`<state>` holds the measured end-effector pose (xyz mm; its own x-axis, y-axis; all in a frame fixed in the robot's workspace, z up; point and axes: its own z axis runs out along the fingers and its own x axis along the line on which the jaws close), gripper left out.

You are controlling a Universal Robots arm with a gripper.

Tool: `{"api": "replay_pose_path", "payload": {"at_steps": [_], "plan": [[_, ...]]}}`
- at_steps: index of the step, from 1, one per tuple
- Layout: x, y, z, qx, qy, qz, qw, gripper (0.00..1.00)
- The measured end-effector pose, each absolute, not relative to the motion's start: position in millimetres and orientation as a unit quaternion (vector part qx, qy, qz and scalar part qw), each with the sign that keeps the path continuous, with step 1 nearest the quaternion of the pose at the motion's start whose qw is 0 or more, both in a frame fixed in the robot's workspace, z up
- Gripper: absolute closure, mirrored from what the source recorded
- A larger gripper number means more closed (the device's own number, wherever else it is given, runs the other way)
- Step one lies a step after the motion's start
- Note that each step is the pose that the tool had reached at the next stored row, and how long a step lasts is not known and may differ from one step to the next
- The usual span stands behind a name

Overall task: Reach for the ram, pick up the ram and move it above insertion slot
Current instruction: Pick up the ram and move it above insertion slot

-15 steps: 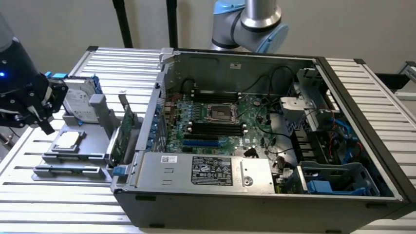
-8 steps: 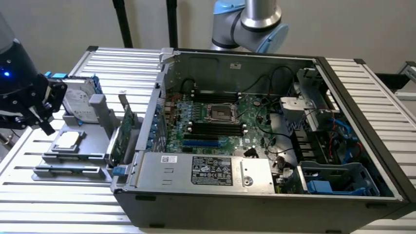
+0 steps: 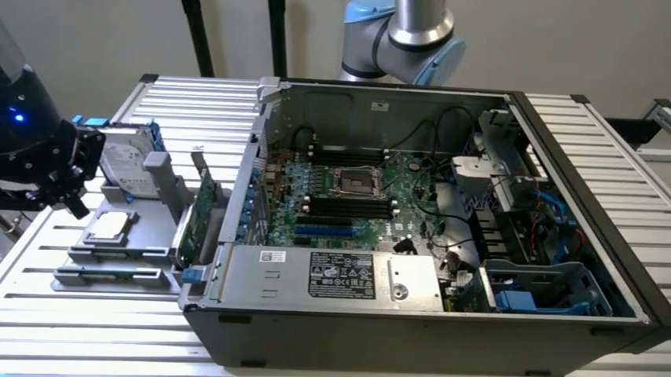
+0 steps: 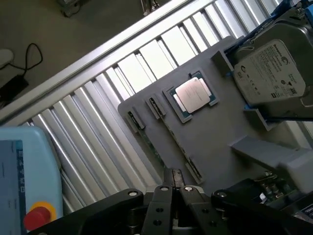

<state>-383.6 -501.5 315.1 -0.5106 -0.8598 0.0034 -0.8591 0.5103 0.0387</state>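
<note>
While the thin green ram stick (image 4: pixel 172 138) stands on edge in a slot of the grey fixture plate (image 4: pixel 215 142), beside the square silver processor (image 4: pixel 193 94), the black gripper (image 4: pixel 173 188) hovers near one end, fingers pressed together, holding nothing.

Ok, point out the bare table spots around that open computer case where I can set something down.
Bare table slats lie between the grey fixture tray and the table's near edge, and along the computer case on the exterior view's right. Crowded: the tray, bearing hard drive, processor and card.
</note>
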Motion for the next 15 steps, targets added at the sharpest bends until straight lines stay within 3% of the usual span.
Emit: {"api": "replay_pose_path", "payload": {"at_steps": [15], "plan": [[-383.8, -502.3, 313.9, 0.588, -0.809, -0.015, 0.013, 0.89]]}}
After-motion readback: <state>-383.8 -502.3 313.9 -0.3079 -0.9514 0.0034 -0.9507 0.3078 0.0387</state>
